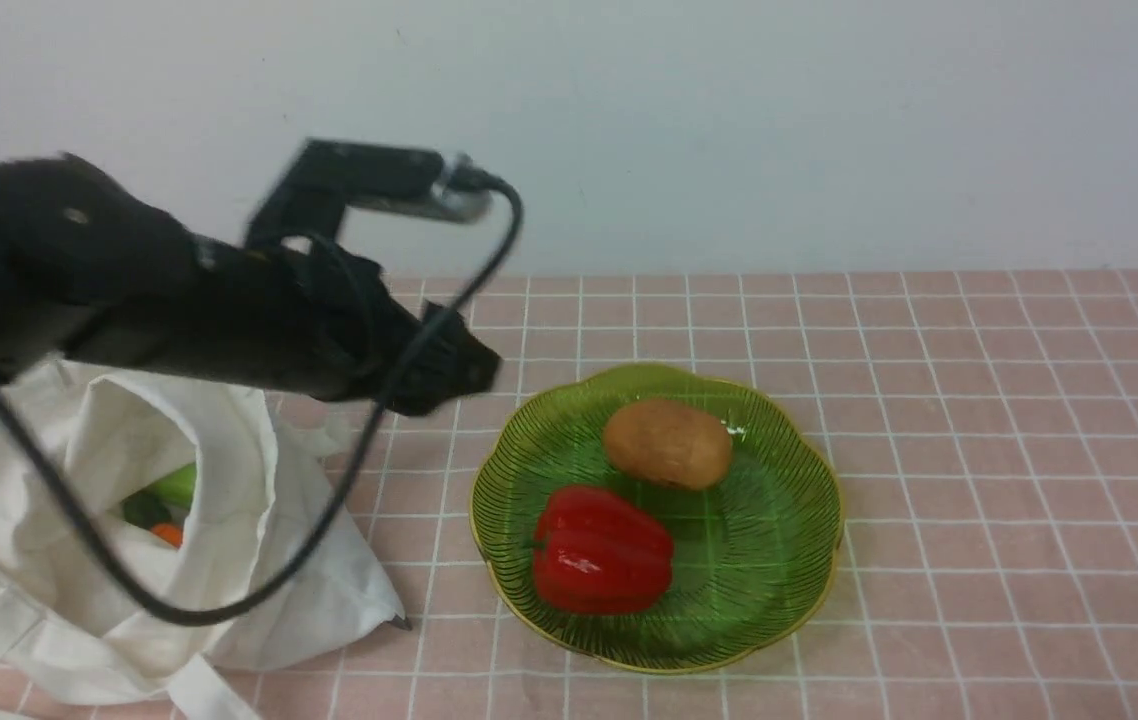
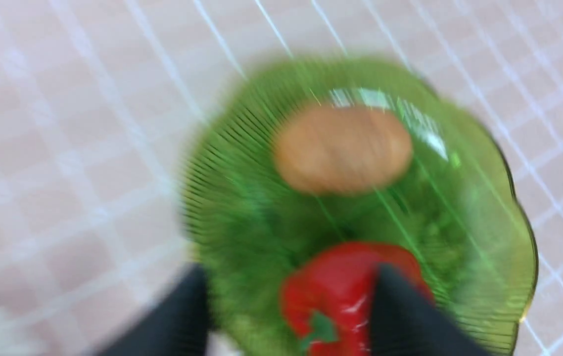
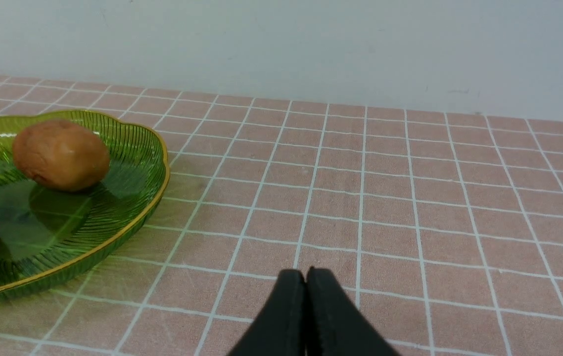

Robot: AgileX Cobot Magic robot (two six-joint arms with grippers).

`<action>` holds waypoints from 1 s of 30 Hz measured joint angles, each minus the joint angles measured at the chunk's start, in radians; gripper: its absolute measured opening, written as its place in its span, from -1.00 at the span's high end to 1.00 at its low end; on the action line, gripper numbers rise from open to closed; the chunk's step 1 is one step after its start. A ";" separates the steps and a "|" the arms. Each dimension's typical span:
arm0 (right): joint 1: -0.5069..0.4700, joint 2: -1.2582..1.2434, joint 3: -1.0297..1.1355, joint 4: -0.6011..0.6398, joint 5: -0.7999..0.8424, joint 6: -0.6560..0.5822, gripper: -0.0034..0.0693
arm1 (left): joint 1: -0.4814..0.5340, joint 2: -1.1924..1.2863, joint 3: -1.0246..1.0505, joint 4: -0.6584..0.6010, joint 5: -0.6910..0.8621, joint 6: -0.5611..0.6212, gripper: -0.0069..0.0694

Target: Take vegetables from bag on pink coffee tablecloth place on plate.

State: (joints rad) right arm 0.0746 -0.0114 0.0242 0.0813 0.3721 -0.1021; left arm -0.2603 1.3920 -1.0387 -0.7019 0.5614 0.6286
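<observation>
Closest to the lens, the soft white cloth tote bag (image 1: 229,470) slumps on the front left of the counter. Its mouth gapes and its wide strap handles run off the lower edge of the front view. In the opening show a light green piece (image 1: 179,485), a small orange piece (image 1: 167,535) and, between them, a dark green thing too shadowed to name. So there are vegetables not yet fetched.

Two are already served. The glossy red bell pepper (image 1: 601,550) lies on its side on the near half of the translucent green ribbed plate (image 1: 769,540) with the scalloped yellowish rim. A brown potato-like oval (image 1: 667,442) sits behind it, the two just apart. The plate stands to the right of the bag, near it but not touching. I judge the task roughly half done, with the bag's smaller pieces to come.

The left claw (image 2: 289,277) hangs in the air above the strip of pink white-gridded tablecloth (image 1: 979,450) between bag and plate, beyond the bag's mouth. Its jaws stand wide apart and carry nothing. From its wrist the pepper shows below, past the fingers, in no grip, though that picture is smeared. The pieces in the bag lie lower, to the claw's left and nearer the camera, well apart from it.

The right claw (image 3: 306,277) is pressed closed and empty, well above bare cloth to the right of the plate, outside the front view.
</observation>
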 joint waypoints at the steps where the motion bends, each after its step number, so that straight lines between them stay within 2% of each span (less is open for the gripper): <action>1: 0.000 0.000 0.000 0.000 0.000 0.000 0.95 | 0.018 -0.046 0.000 0.045 0.016 -0.021 0.37; 3: 0.000 0.000 0.000 0.000 0.000 0.000 0.95 | 0.049 -0.173 0.000 0.139 0.063 -0.083 0.71; 6: 0.000 0.000 0.000 0.000 0.000 0.000 0.95 | 0.071 -0.322 0.000 0.220 0.100 -0.148 0.81; 10: 0.000 0.000 0.000 0.000 0.000 0.000 0.95 | 0.079 -0.555 0.030 0.315 0.126 -0.247 0.83; 14: 0.000 0.000 0.000 0.000 0.000 0.000 0.95 | 0.079 -0.779 0.092 0.361 0.141 -0.299 0.83; 26: 0.000 0.000 0.000 0.000 0.000 0.000 0.95 | 0.079 -1.368 0.189 0.378 0.160 -0.266 0.83; 30: 0.000 0.000 0.000 0.000 0.000 0.000 0.95 | 0.079 -1.421 0.246 0.404 0.097 -0.256 0.83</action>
State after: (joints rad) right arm 0.0746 -0.0114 0.0242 0.0813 0.3721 -0.1021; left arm -0.1811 -0.0292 -0.7931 -0.2980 0.6581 0.3725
